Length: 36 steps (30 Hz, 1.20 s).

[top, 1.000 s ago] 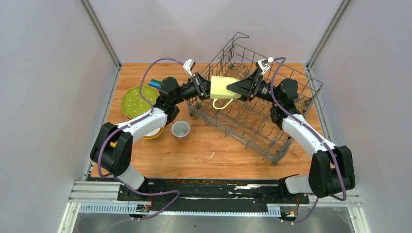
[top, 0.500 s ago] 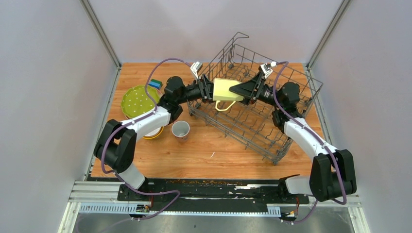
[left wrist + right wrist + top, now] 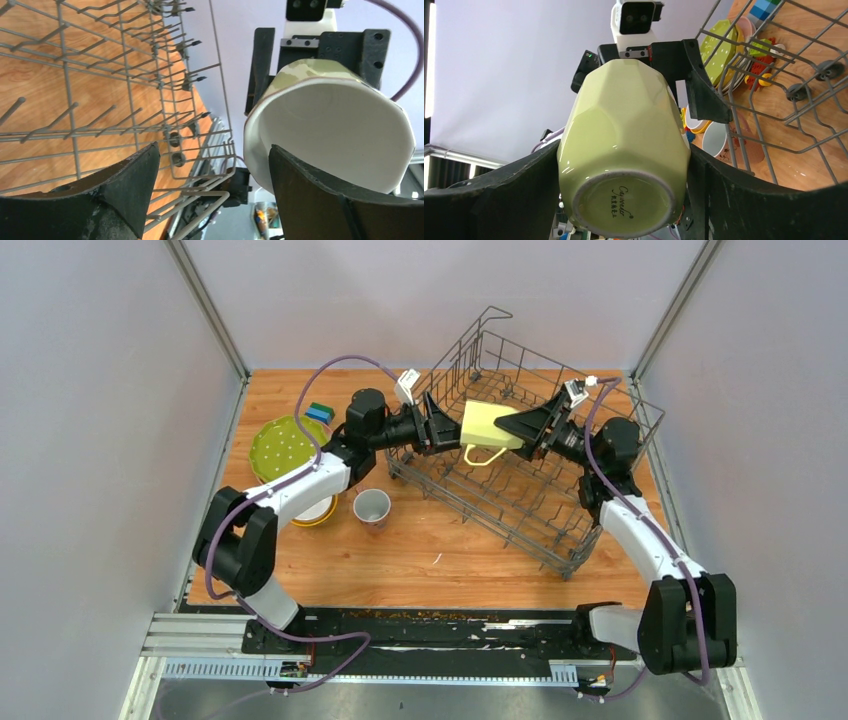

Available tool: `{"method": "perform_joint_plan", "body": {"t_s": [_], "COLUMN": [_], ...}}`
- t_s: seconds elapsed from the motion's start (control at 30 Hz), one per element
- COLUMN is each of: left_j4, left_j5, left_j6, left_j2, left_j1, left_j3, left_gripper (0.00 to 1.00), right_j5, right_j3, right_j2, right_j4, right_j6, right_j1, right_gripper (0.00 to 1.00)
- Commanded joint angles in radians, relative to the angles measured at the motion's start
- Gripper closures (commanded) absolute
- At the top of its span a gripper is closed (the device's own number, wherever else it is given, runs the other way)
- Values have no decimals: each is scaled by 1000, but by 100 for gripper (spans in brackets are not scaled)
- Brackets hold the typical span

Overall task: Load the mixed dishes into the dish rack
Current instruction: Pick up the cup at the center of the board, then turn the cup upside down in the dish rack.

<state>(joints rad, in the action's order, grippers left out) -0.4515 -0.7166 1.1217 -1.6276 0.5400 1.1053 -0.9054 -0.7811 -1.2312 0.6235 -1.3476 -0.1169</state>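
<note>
A pale-green faceted mug [image 3: 485, 424] hangs above the left half of the grey wire dish rack [image 3: 520, 495]. My right gripper [image 3: 508, 426] is shut on it. In the right wrist view the mug [image 3: 624, 150] fills the gap of the right gripper [image 3: 626, 152], its base toward the camera and both fingers against its sides. My left gripper [image 3: 443, 430] stands open just left of the mug. In the left wrist view the mug's white inside [image 3: 330, 130] sits beyond the right finger of the left gripper [image 3: 214, 150], with the dish rack [image 3: 100, 75] below.
Left of the rack lie a lime-green dotted plate [image 3: 283, 447], a yellow bowl [image 3: 318, 512] part-hidden by my left arm, and a white mug [image 3: 372, 507] standing upright. Small coloured blocks [image 3: 319, 412] sit at the back left. The rack lies below both grippers.
My left gripper has opened and let go of the pale-green mug. The right gripper keeps the mug and has carried it a little to the right, and the left gripper has sunk a little.
</note>
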Motion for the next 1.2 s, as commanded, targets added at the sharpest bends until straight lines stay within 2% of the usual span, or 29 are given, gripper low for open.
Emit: {"method": "perform_joint_plan", "body": {"t_s": [0.0, 0.13, 0.43, 0.77, 1.17], "left_j4": [294, 368, 427, 684, 713], "left_j5": [81, 129, 167, 245, 366], "left_j6": [-236, -305, -379, -619, -701], "left_j2": [96, 138, 199, 250, 371], "left_j1": [-5, -5, -4, 27, 39], "left_j3": [90, 106, 97, 154, 87], "left_gripper": [7, 1, 0, 0, 0], "right_j5": [57, 77, 164, 452, 744], "right_j3": [-25, -61, -203, -488, -825], "right_j2": [89, 121, 119, -44, -316], "right_j4": [-36, -163, -440, -819, -1056], "right_j6": [72, 164, 423, 761, 1075], "right_j1": [36, 75, 146, 154, 97], "right_gripper": [100, 100, 100, 100, 100]}}
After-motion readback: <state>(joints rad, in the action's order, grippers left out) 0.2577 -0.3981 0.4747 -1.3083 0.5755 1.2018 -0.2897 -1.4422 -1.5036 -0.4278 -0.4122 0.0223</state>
